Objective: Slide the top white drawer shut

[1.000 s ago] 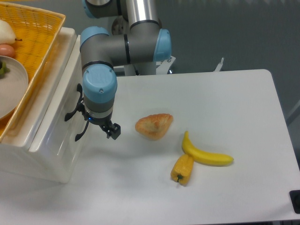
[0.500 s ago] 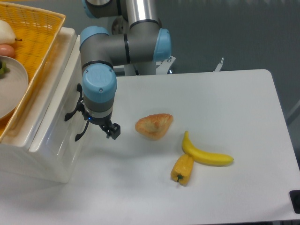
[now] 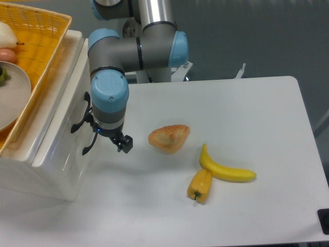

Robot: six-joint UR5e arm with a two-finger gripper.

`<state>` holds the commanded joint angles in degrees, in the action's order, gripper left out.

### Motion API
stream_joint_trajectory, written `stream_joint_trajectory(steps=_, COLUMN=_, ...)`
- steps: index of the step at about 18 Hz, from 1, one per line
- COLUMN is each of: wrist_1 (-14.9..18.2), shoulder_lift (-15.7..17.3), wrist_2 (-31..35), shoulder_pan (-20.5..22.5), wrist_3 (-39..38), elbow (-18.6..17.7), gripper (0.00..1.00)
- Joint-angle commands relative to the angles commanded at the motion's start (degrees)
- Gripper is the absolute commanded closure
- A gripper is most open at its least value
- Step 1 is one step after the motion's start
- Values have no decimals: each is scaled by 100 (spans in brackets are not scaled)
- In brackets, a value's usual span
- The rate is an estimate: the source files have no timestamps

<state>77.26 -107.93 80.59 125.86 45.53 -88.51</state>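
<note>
The top white drawer (image 3: 60, 154) is a glossy white box at the left edge of the table, its front panel facing right. A curved black handle (image 3: 78, 125) sits on that panel. My gripper (image 3: 124, 143) hangs from the blue-capped wrist just right of the handle, close to the front panel and well above the tabletop. Its black fingertips are wide open with nothing between them. The middle of the handle shows left of the wrist.
A yellow wicker basket (image 3: 43, 38) with a plate and fruit rests on top of the drawer unit. On the table to the right lie a bread roll (image 3: 168, 138), a banana (image 3: 226, 170) and a yellow pepper (image 3: 200, 186).
</note>
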Motion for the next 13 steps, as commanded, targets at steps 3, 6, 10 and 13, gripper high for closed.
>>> stream_joint_trajectory(steps=3, wrist_1=-9, shoulder_lift=-17, wrist_2=527, shoulder_pan=9, wrist_3=53, elbow=141, gripper=0)
stream_joint_trajectory(steps=6, wrist_1=-9, shoulder_lift=-35, wrist_2=546, shoulder_pan=184, wrist_3=184, elbow=150, gripper=0)
stream_joint_trajectory(steps=10, wrist_1=-18, shoulder_lift=-18, wrist_2=581, shoulder_pan=369, wrist_3=308, elbow=132, gripper=0)
stream_joint_trajectory(steps=13, wrist_1=-35, shoulder_lift=-9, wrist_2=598, shoulder_pan=571, wrist_3=308, elbow=132, gripper=0)
